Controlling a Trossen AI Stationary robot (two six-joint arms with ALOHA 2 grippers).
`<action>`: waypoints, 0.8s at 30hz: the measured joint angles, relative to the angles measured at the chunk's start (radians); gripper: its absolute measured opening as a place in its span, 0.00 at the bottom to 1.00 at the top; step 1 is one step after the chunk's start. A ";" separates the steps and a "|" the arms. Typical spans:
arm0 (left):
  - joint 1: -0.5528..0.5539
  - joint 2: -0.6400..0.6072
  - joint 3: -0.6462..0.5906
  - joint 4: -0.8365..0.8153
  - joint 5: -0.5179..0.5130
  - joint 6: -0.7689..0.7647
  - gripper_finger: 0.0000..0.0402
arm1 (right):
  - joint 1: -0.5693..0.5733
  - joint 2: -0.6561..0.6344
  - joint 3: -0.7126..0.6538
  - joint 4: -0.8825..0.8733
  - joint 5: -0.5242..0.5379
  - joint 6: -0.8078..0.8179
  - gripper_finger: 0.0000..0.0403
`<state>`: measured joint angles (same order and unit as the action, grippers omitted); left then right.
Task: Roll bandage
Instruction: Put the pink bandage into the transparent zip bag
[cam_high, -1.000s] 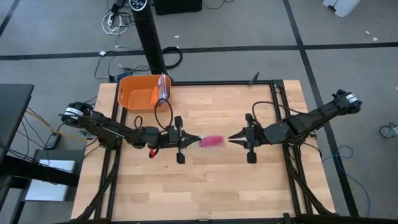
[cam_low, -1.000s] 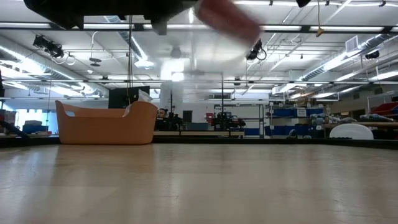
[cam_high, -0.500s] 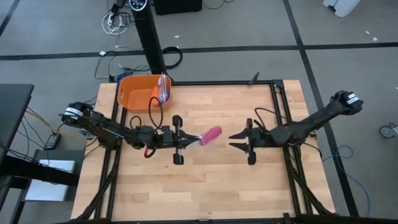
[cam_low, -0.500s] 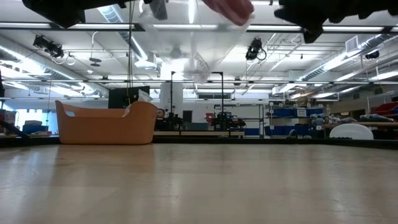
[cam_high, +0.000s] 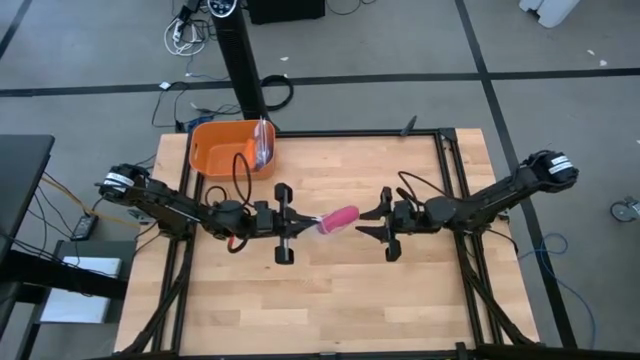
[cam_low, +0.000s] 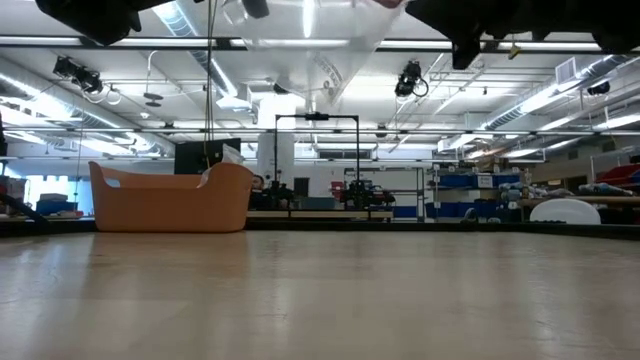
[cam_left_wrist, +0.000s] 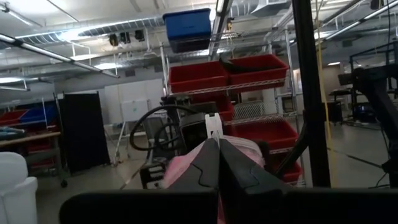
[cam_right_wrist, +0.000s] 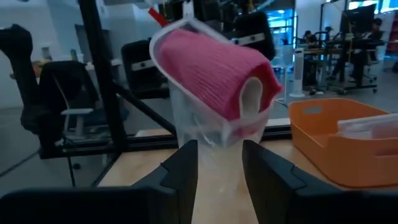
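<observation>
The magenta-pink bandage (cam_high: 340, 216) is a compact roll inside a clear plastic bag (cam_right_wrist: 214, 134), held up above the table's middle. It shows large in the right wrist view (cam_right_wrist: 208, 65). My left gripper (cam_high: 306, 222) is shut on the bag from the table's left. My right gripper (cam_high: 362, 222) is open just to the right of the bag. In the right wrist view its fingers (cam_right_wrist: 180, 168) stand on either side of the bag's lower part. I cannot tell whether they touch it. My left gripper pinches the clear bag's left end (cam_high: 317, 222) between its two shut fingers (cam_left_wrist: 217, 163). The fingers lie level and point toward the table's right. The bag with the roll is lifted clear of the table, and its loose plastic (cam_low: 312, 55) hangs below.
An orange plastic tub (cam_high: 225, 148) stands at the table's far left, with a clear item (cam_high: 263, 142) at its right wall. It also shows in the low view (cam_low: 170, 197). Black frame rails (cam_high: 447, 170) run along the table's edges. Bare wood lies toward the near edge.
My right gripper has gone toward the table's left, close up to the bag. My left gripper has drawn back a little toward the left and has risen with the bag. The roll now lies tilted, higher above the table.
</observation>
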<state>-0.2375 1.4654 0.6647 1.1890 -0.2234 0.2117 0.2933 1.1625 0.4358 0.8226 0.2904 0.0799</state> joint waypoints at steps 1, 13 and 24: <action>0.000 0.000 0.000 0.006 0.000 0.005 0.00 | -0.003 0.012 0.008 0.002 -0.005 -0.004 0.31; -0.001 0.000 0.000 0.009 0.019 0.017 0.00 | -0.020 0.075 0.075 0.021 0.003 -0.116 0.02; -0.031 0.002 -0.080 0.112 -0.101 0.043 0.00 | 0.082 -0.064 0.077 -0.142 0.178 -0.141 0.00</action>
<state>-0.2688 1.4670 0.5849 1.3011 -0.3241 0.2548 0.3751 1.0985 0.5129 0.6804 0.4682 -0.0612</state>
